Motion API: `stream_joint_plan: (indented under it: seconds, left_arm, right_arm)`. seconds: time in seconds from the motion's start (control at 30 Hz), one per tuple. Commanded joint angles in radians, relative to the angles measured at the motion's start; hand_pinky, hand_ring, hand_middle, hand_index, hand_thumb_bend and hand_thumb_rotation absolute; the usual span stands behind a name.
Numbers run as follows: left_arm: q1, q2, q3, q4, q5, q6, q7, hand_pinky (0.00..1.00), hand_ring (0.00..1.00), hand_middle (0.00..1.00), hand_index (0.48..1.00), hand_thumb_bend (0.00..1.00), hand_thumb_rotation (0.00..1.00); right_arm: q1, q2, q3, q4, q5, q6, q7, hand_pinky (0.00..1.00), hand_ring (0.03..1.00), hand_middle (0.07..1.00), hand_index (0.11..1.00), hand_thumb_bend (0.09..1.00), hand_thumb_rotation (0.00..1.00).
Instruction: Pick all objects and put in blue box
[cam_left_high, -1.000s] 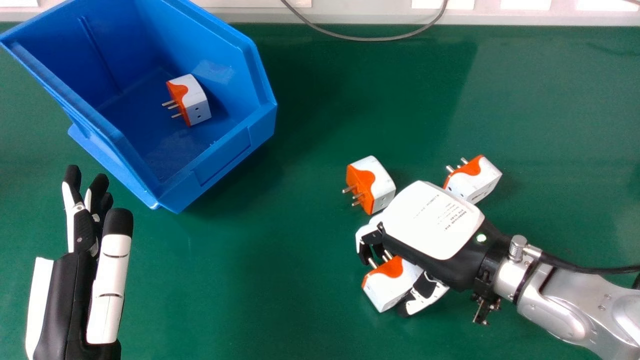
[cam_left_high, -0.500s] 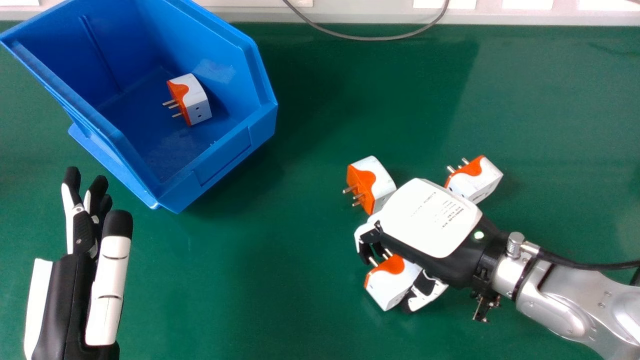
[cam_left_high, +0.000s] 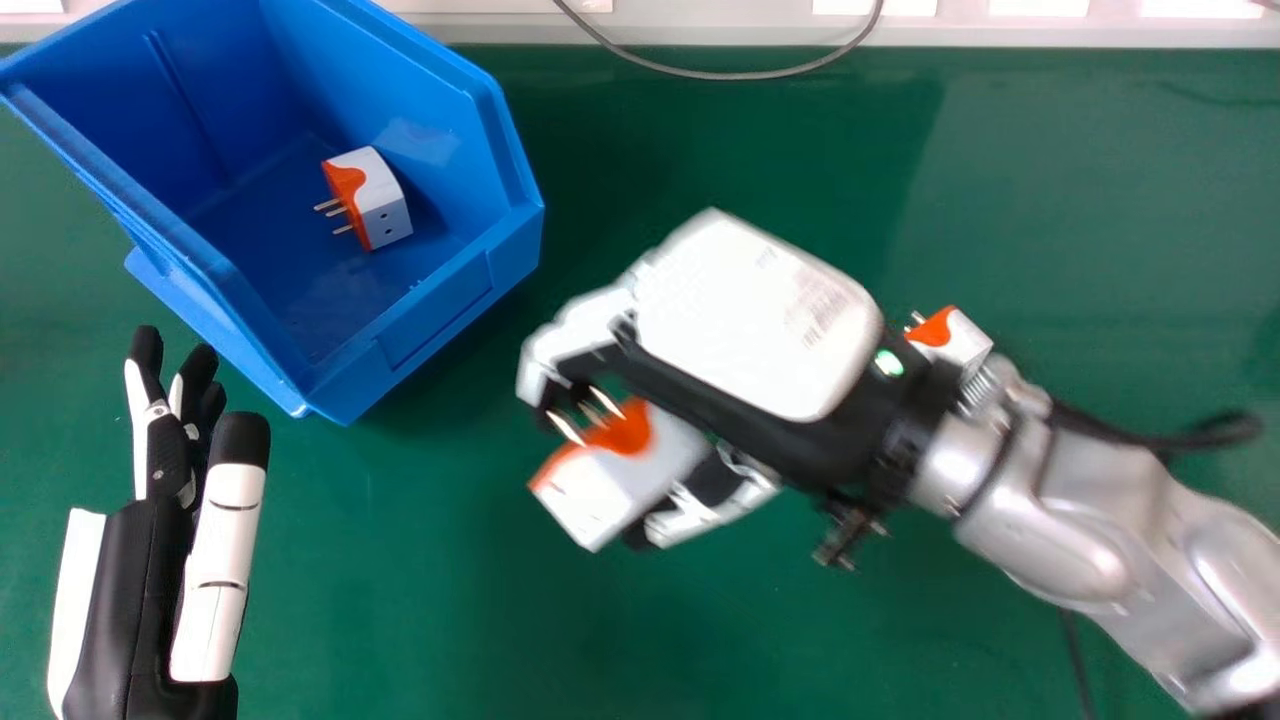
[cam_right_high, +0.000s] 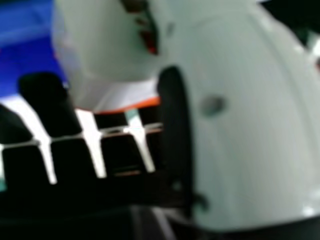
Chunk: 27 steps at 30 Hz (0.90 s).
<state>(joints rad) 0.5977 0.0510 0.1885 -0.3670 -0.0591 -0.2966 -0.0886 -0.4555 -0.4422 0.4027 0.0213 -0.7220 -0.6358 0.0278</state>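
My right hand (cam_left_high: 755, 315) is over the middle of the table in the head view, curled round a white and orange plug adapter (cam_left_high: 620, 475) whose prongs point towards its fingers. In the right hand view the adapter (cam_right_high: 107, 50) lies between the hand's fingers and its thumb, and that hand (cam_right_high: 250, 120) shows large. Behind the wrist, another adapter (cam_left_high: 955, 338) rests partly covered on the table. One more adapter (cam_left_high: 370, 198) lies inside the blue box (cam_left_high: 440, 320) at the upper left. At the lower left, my left hand (cam_left_high: 130, 590) stays with its fingers straight.
The green table (cam_left_high: 400, 600) spreads below and right of the box. A grey cable (cam_left_high: 700, 73) loops over the table's far edge. In the right hand view, part of the blue box (cam_right_high: 25, 55) shows beyond the fingers.
My right hand has lifted and moved left and away from the robot with the adapter in its grasp. It now covers the spot where another adapter showed. The left hand has hardly moved.
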Motion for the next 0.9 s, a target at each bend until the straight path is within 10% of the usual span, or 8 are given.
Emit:
stream_joint_plan:
  seconds: [0.0,0.73,0.87]
  left_arm:
    - [-0.007,0.009,0.010,-0.010,-0.012,-0.002,-0.002,1.00,1.00,1.00,1.000,0.68,0.92]
    - [-0.003,-0.012,0.000,-0.011,-0.006,-0.018,0.021,1.00,1.00,1.00,1.000,0.68,0.90]
    - [0.005,-0.015,-0.004,-0.018,-0.002,-0.021,0.024,1.00,1.00,1.00,1.000,0.67,0.90]
  right_arm:
    - [-0.103,0.067,0.003,0.061,-0.012,-0.023,-0.062,0.12,0.158,0.459,0.481,0.522,0.00]
    - [-0.803,0.481,0.168,0.919,-0.219,0.309,-0.286,0.11,0.162,0.448,0.487,0.519,0.00]
    - [-0.890,0.541,0.184,1.056,-0.211,0.338,-0.336,0.22,0.312,0.492,0.513,0.508,0.00]
